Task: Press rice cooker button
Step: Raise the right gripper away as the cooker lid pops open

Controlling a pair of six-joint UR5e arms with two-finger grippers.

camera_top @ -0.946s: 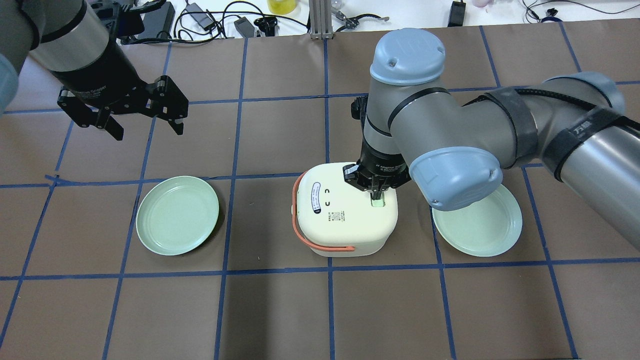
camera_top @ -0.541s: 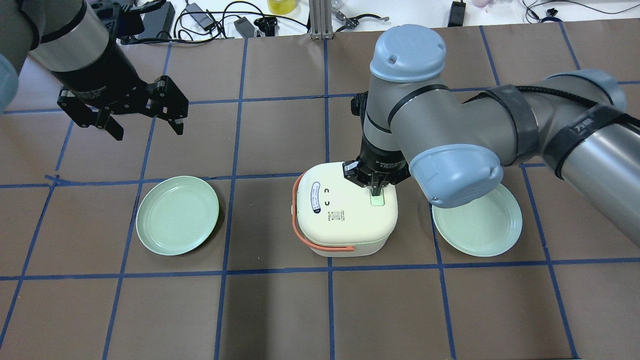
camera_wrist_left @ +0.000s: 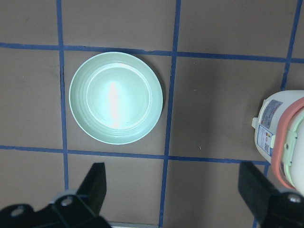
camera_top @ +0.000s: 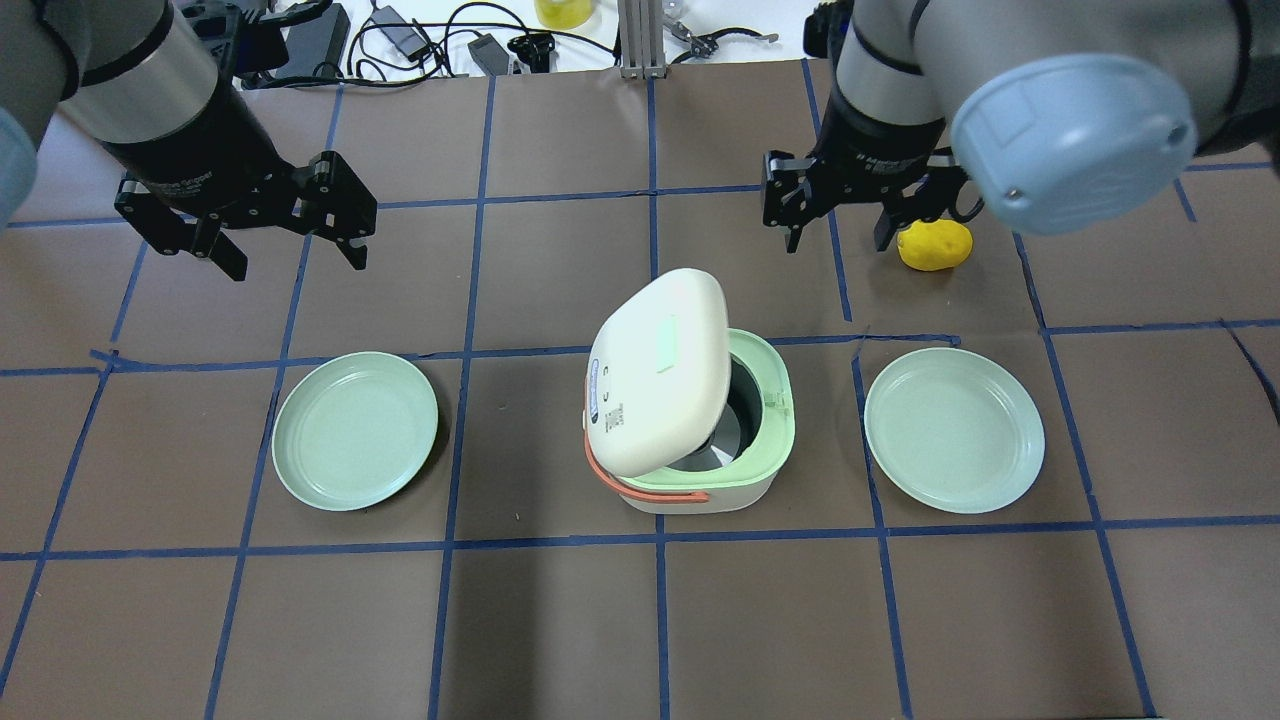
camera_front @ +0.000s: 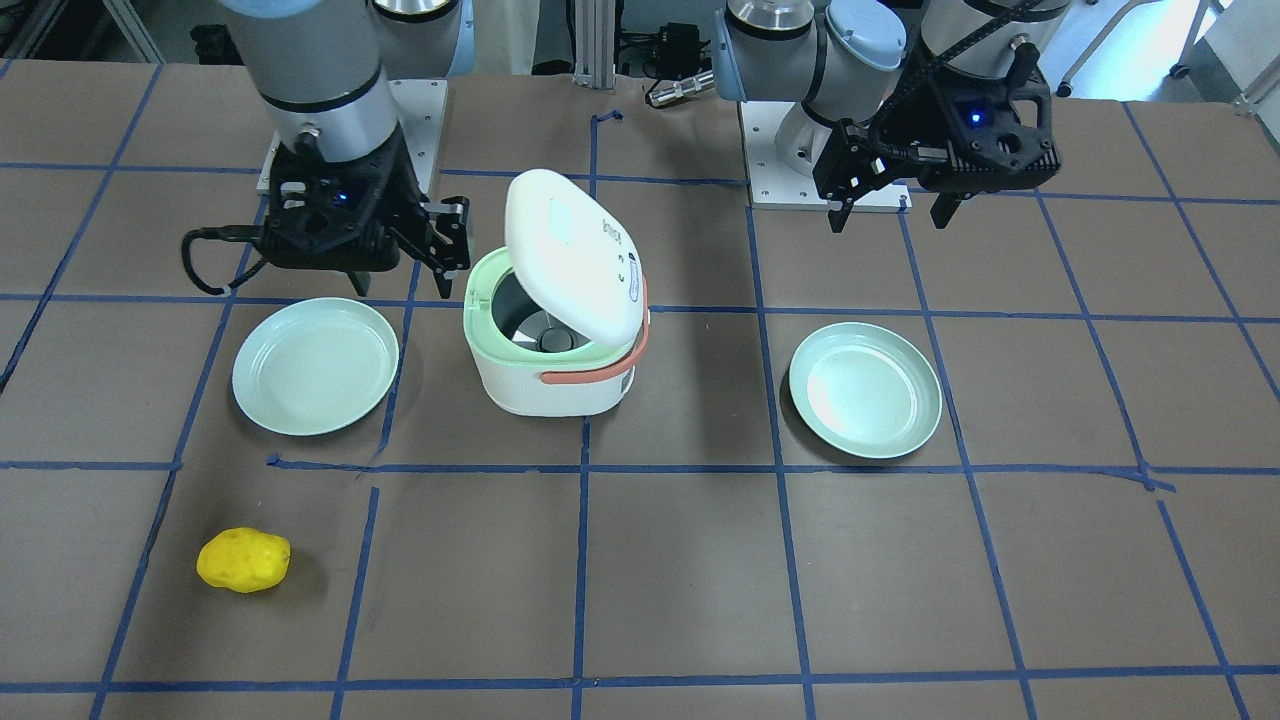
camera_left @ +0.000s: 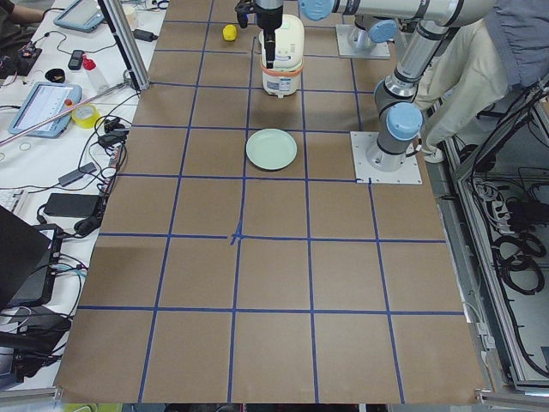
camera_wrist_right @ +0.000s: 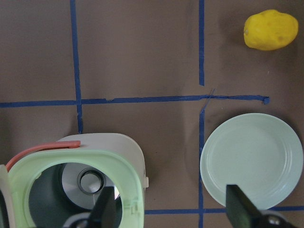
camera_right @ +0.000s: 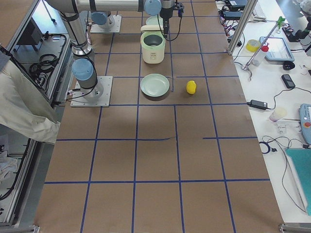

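The white rice cooker (camera_top: pixel 700 490) stands mid-table with its lid (camera_top: pixel 650 395) swung up and the green-rimmed pot showing. The pale green button (camera_top: pixel 667 336) sits on the raised lid. The cooker also shows in the front view (camera_front: pixel 545 385), the right wrist view (camera_wrist_right: pixel 135 156) and the left wrist view (camera_wrist_left: pixel 278 137). My right gripper (camera_top: pixel 838 232) is open and empty, above the table beyond the cooker, apart from it; it also shows in the front view (camera_front: pixel 400 280) and its wrist view (camera_wrist_right: pixel 173 213). My left gripper (camera_top: pixel 296 262) is open and empty at the far left (camera_front: pixel 890 215), above a plate (camera_wrist_left: pixel 115 97).
Two pale green plates flank the cooker, one left (camera_top: pixel 355 430) and one right (camera_top: pixel 953 430). A yellow potato-like object (camera_top: pixel 935 245) lies on the table just right of my right gripper (camera_wrist_right: pixel 270 29). Cables and tools lie along the table's far edge.
My right gripper was shut with its tips on the lid button; it has lifted off, moved up and away toward the far side, and opened. The cooker lid has sprung open. The left arm has not moved.
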